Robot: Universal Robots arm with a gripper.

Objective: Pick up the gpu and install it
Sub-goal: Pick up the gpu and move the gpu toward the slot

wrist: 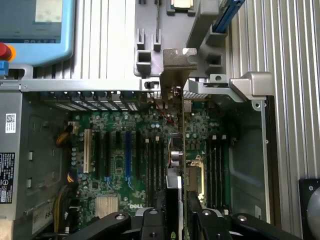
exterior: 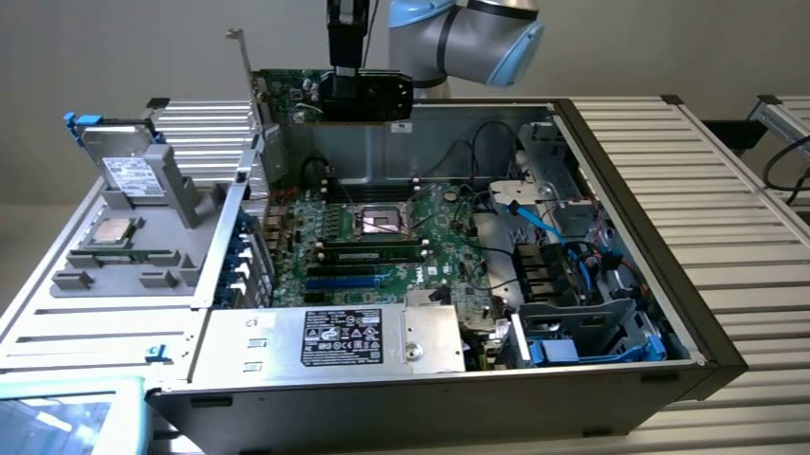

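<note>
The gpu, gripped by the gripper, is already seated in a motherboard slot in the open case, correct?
No, it is not seated. The gripper holds the gpu in the air above the open case, clear of the motherboard, as the exterior view shows.

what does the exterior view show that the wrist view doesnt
Exterior view adds the grey and blue joints of the arm, blue cables, and the black cooler face of the gpu. Wrist view adds a red button and the card seen edge-on. Shared: the pincer gripping the gpu above the open case, over the green motherboard.
</note>
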